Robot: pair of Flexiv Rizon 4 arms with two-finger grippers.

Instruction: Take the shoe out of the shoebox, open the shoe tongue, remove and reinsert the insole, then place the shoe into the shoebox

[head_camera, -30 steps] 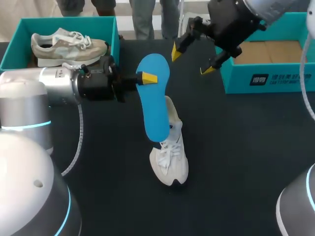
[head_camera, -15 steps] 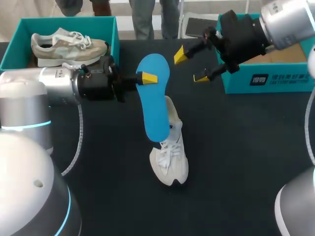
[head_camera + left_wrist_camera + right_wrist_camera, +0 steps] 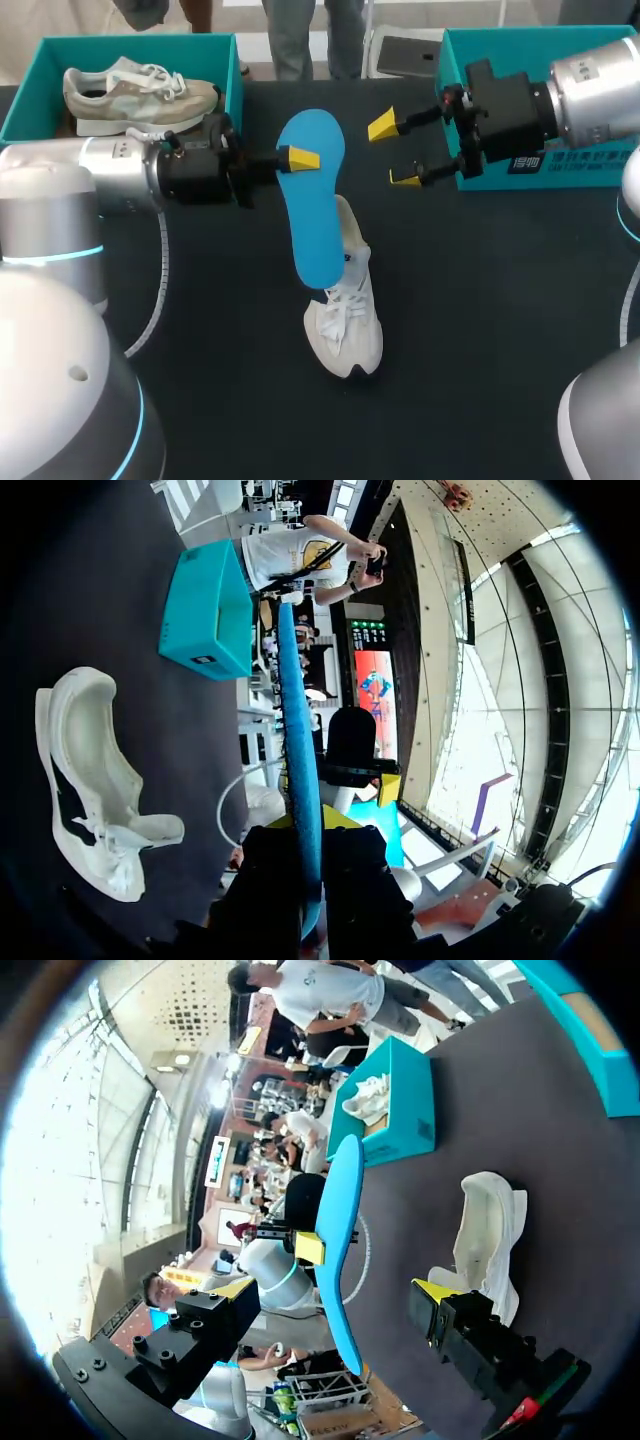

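Note:
A blue insole (image 3: 312, 200) is held roughly level high over the table, my left gripper (image 3: 292, 158) shut on its edge. Its near end is well above the white shoe (image 3: 345, 320) standing on the dark table. In the left wrist view the insole (image 3: 298, 750) runs edge-on out of my left gripper (image 3: 312, 825), with the shoe (image 3: 90, 780) beside it. My right gripper (image 3: 393, 152) stands open to the right of the insole's far end, apart from it. From the right wrist, the insole (image 3: 340, 1250) shows ahead of my right gripper (image 3: 335, 1290), the shoe (image 3: 490, 1240) beyond.
A teal box (image 3: 232, 75) at the back left holds a second, beige shoe (image 3: 140, 95). Another teal shoebox (image 3: 470, 45) stands at the back right, partly behind my right arm. Bare dark table lies in front of the shoe.
My right arm has come down and drawn back to the right, its open gripper now level with the insole's far end. The left arm, insole and shoe have not moved.

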